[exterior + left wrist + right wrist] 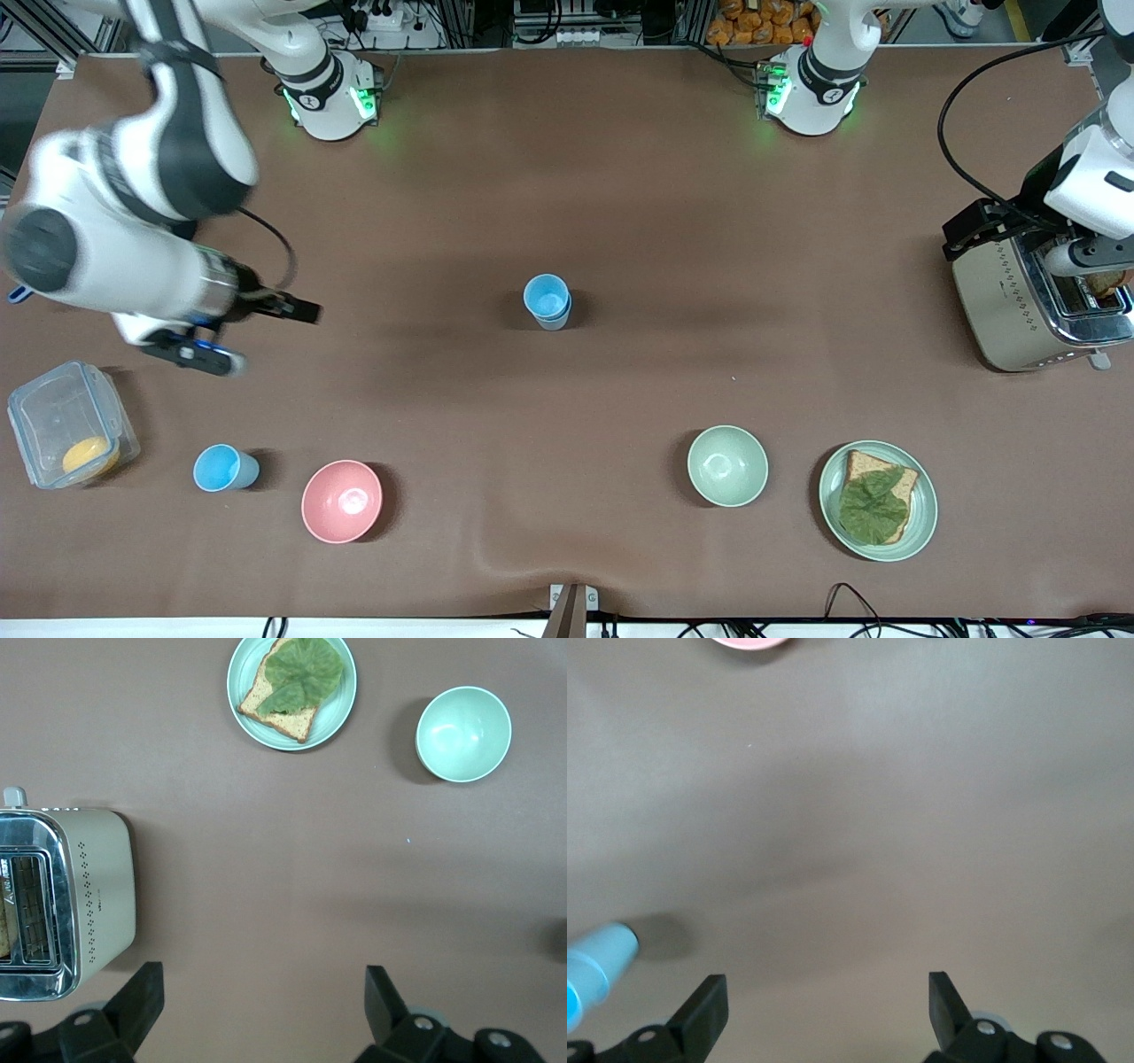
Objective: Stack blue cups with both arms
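Two blue cups stand nested as one stack point(547, 301) in the middle of the table, the sky blue one inside the paler one. The stack's side shows at the edge of the right wrist view point(598, 967). A third sky blue cup point(226, 468) stands alone near the front edge, between a clear box and the pink bowl point(342, 501). My right gripper point(257, 330) is open and empty over bare table toward the right arm's end point(824, 997). My left gripper point(1086, 259) is open and empty above the table beside the toaster point(263, 992).
A toaster point(1019, 306) point(66, 904) stands at the left arm's end. A pale green bowl point(727, 465) point(463, 733) and a plate point(833, 505) point(244, 665) with bread and a leaf sit near the front edge. A clear lidded box point(71, 425) holds something orange.
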You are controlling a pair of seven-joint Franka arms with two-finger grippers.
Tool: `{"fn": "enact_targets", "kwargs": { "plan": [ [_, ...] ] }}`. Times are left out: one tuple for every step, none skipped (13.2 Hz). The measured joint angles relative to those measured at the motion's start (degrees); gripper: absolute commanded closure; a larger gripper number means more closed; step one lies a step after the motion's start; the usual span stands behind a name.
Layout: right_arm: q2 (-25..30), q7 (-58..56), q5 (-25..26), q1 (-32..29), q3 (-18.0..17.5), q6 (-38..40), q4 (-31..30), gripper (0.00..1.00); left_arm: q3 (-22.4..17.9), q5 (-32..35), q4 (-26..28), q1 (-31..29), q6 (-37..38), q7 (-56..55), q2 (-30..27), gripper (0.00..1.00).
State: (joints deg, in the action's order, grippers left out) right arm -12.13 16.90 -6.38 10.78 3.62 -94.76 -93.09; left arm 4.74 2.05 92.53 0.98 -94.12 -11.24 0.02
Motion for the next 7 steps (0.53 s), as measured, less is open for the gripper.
{"fn": "enact_targets", "kwargs": {
  "plan": [
    [2.7, -3.9, 1.3, -0.9, 0.0, 0.3, -1.3, 0.00, 0.0, 0.0, -0.1, 0.0, 0.1, 0.0, 0.0, 0.00],
    [5.6, -7.6, 3.6, -1.5, 0.0, 0.4, -2.7, 0.00, 0.0, 0.0, -0.1, 0.0, 0.3, 0.0, 0.0, 0.00],
    [8.2, -11.0, 5.8, -2.0, -0.1, 0.7, -3.7, 0.00, 0.0, 0.0, -0.2, 0.0, 0.6, 0.0, 0.0, 0.00],
    [10.5, -14.0, 7.2, -2.8, -0.1, 1.2, -4.3, 0.00, 0.0, 0.0, -0.2, 0.0, 0.8, 0.0, 0.0, 0.00],
    [12.2, -17.0, 7.9, -4.2, -0.1, 1.3, -4.4, 0.00, 0.0, 0.0, -0.3, 0.0, 0.8, 0.0, 0.0, 0.00],
    [13.6, -19.4, 8.0, -6.0, -0.1, 1.4, -4.2, 0.00, 0.0, 0.0, -0.4, 0.0, 0.8, 0.0, -0.1, 0.00],
    [14.4, -20.8, 8.0, -7.7, -0.1, 1.9, -3.3, 0.00, 0.0, 0.0, -0.5, 0.0, 1.0, 0.0, -0.1, 0.00]
  ]
}}
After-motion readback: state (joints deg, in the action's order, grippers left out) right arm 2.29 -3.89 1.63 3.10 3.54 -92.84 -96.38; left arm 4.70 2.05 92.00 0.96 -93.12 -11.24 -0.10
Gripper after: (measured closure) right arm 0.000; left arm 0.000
